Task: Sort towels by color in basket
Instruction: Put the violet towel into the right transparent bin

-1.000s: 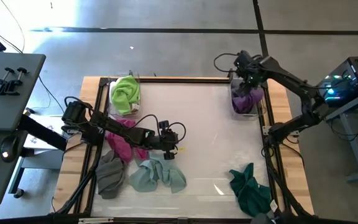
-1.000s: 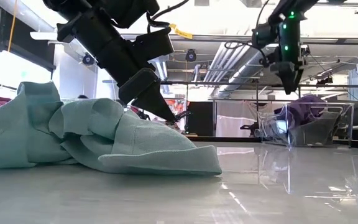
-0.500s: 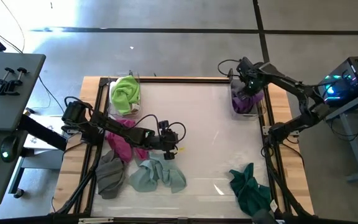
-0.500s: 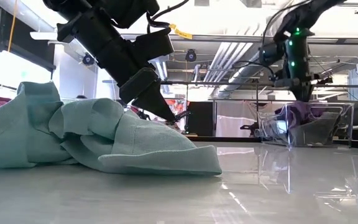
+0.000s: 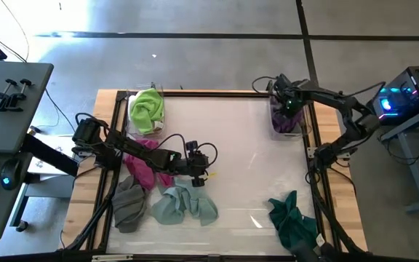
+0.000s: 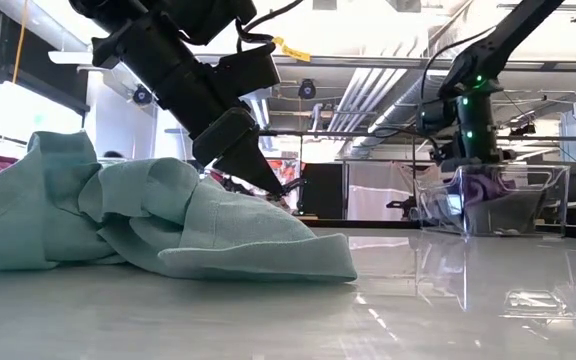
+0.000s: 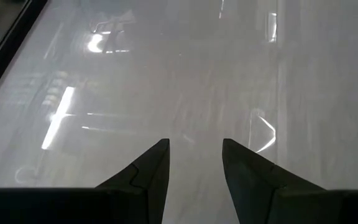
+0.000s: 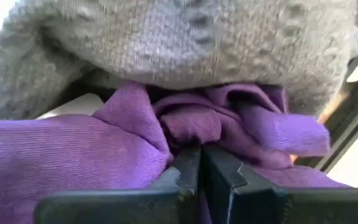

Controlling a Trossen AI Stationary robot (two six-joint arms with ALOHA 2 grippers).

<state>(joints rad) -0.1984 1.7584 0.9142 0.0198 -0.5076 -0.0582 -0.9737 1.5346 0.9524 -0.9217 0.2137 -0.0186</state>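
Observation:
My right gripper (image 8: 201, 163) is down inside the clear basket (image 6: 513, 205) at the table's far right. It is shut, with its tips among the folds of a purple towel (image 8: 73, 149); a grey towel (image 8: 185, 37) lies just beyond. My left gripper (image 7: 194, 158) hangs open over bare table, next to the mint towel (image 5: 184, 205), with nothing between its fingers. A lime green towel (image 5: 148, 109) fills a basket at the far left. Magenta (image 5: 140, 166), grey-brown (image 5: 128, 204) and dark green (image 5: 291, 218) towels lie crumpled on the table. My right gripper comes from above, pointing steeply down, and its shut fingertips (image 8: 188, 163) rest against a bunched fold of the purple towel (image 8: 188, 124) in the basket. Whether any cloth is caught between the fingers cannot be told. The towel lies in the basket.
A dark frame (image 5: 217, 93) runs around the table top. The basket's clear walls (image 6: 558, 195) stand close around my right gripper. Bare table (image 5: 238, 160) stretches between the two arms.
My right gripper has sunk from above the far-right basket down into it, onto the purple towel. The left arm and the towels on the table have kept still.

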